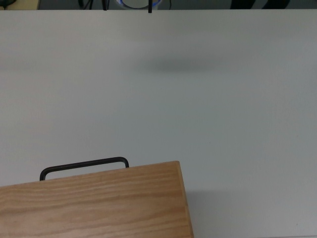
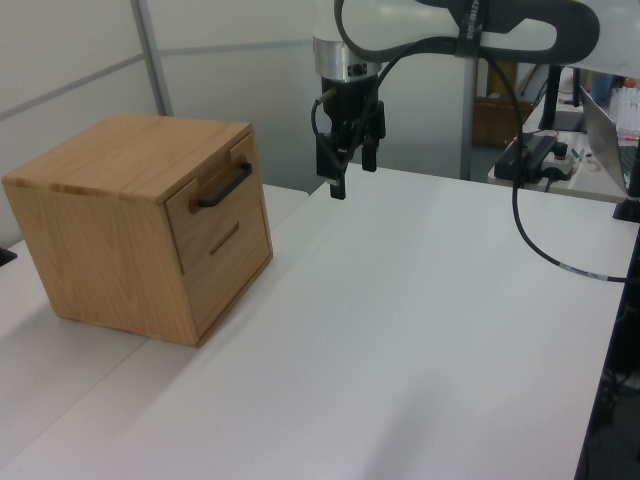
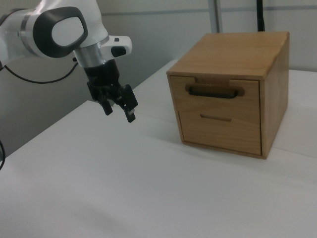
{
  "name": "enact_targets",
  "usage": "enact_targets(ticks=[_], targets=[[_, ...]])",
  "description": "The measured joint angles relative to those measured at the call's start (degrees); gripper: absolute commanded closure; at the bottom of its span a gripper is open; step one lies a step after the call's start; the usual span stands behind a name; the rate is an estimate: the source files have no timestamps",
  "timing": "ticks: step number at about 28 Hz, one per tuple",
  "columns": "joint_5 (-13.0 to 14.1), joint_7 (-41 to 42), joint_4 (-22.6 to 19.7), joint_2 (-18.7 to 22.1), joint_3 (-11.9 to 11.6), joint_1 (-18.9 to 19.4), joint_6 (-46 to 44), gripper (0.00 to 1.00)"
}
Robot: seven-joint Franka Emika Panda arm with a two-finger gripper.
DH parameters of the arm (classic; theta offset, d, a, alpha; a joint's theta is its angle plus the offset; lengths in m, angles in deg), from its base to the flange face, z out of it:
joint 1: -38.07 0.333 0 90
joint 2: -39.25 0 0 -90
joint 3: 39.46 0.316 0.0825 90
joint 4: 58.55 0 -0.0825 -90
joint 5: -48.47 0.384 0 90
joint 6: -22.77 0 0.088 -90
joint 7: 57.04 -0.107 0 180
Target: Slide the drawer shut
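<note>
Wooden drawer up top in cabinet, front panel nearly flush, black handle facing out. Gripper spread wide, holding nothing, hovering over white table, well apart, off toward the right view's left. Handle running crosswise to the approach.

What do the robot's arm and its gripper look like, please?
The arm is glossy white with dark grey joint sections and a silver ring at the wrist. The gripper is black, with two slim black fingers. A black cable loops down from the arm.
</note>
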Motion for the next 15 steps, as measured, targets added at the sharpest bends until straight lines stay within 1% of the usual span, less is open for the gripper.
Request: enact_targets(ticks=[15], targets=[[0.03,0.0,-0.01,0.03,0.39,0.03,0.0,0.0]])
